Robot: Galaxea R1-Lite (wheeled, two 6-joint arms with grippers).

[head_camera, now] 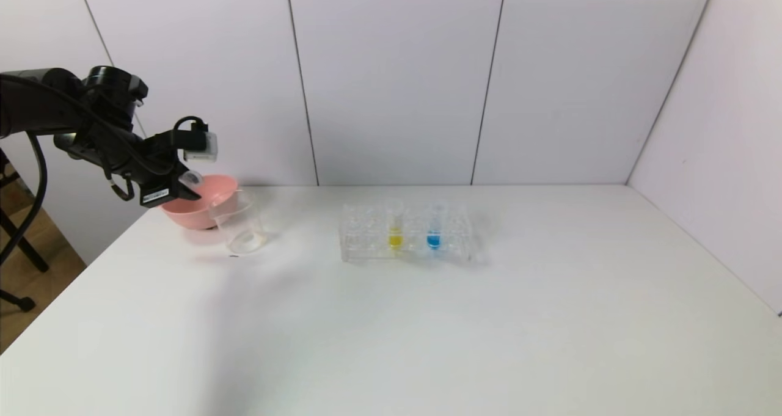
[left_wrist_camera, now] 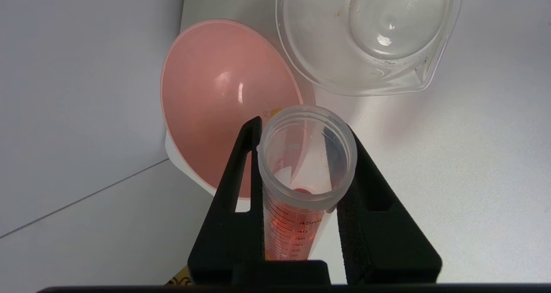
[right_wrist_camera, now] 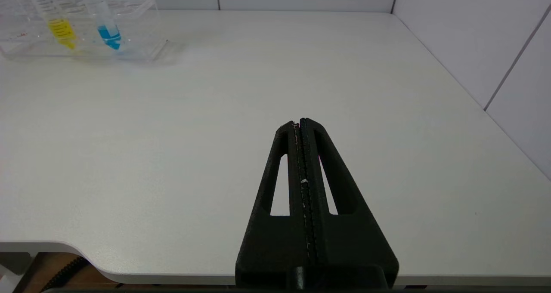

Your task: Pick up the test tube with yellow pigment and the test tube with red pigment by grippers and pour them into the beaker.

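We grip the red tube (left_wrist_camera: 301,185) firmly in our left gripper (left_wrist_camera: 303,155), then carry its mouth over the beaker (left_wrist_camera: 366,39), past the pink bowl (left_wrist_camera: 215,95), before tipping further; our right gripper (right_wrist_camera: 301,125) rests closed.

**Open table at the centre and right, crowding at the far left**

We see the white table (head_camera: 427,330) bare across its near half and right side, giving wide passage. At our 12 o'clock the clear tube rack (head_camera: 406,240) stands as an obstacle, with the yellow tube (head_camera: 395,228) and blue tube (head_camera: 434,228) rising from it. At 10 o'clock the beaker (head_camera: 240,223) touches the pink bowl (head_camera: 201,203), leaving no gap between them. A free lane separates beaker and rack.
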